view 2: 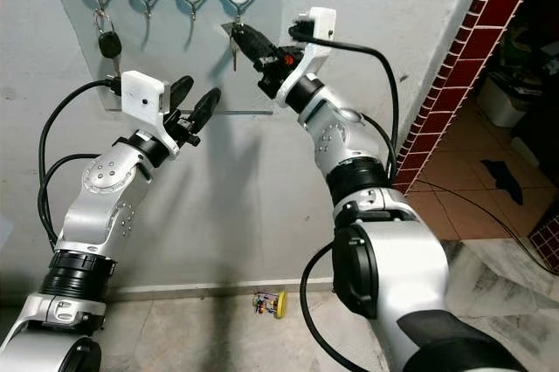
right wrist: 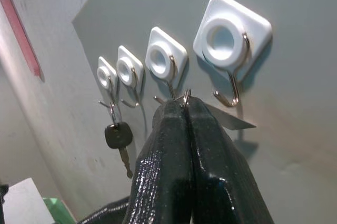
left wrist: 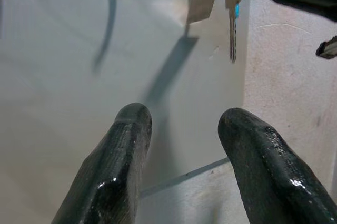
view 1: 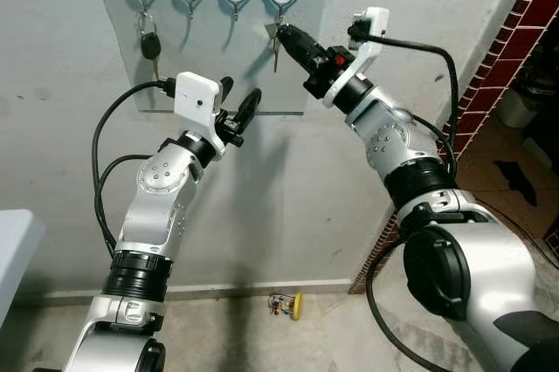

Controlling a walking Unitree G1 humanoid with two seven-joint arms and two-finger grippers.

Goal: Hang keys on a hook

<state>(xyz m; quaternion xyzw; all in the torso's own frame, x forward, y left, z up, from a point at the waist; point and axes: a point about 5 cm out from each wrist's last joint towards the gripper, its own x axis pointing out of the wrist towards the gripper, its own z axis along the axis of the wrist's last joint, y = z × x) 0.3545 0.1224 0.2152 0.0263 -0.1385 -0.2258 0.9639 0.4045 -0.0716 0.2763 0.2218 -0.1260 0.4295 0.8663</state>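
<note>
- Because the task ends at a hook, the grey rectangular panel (view 1: 310,58) fixed flat on the pale wall is the target of both arms; it carries a row of four white diamond-shaped hook mounts, each with a small metal hook below it.
- Raised high and reaching across, the right silver arm brings the right gripper (view 1: 283,32) just beneath the rightmost white mount with its metal hook (right wrist: 231,93), presumably so the ring it carries can be lifted over that hook's tip.
- Held lower and well apart from the hooks, the left gripper (view 1: 239,101) hovers in front of the panel's lower edge with its two black fingers (left wrist: 118,161) spread wide and nothing between them; I judge it to be standing by, not working.
- Seen from the right wrist, the right gripper's fingers are pressed together and pinch a thin silver key ring (right wrist: 186,97) at their very tips; the ring sits just beside the rightmost hook and is not yet over it, as far as I can tell.
- Hanging from that ring, a slim silver key with a flat tag (view 1: 275,51) dangles against the panel, below the fingertips.
- At the far-left mount, a black-headed car key (view 1: 150,45) already hangs on its hook, so that one is taken.
</note>
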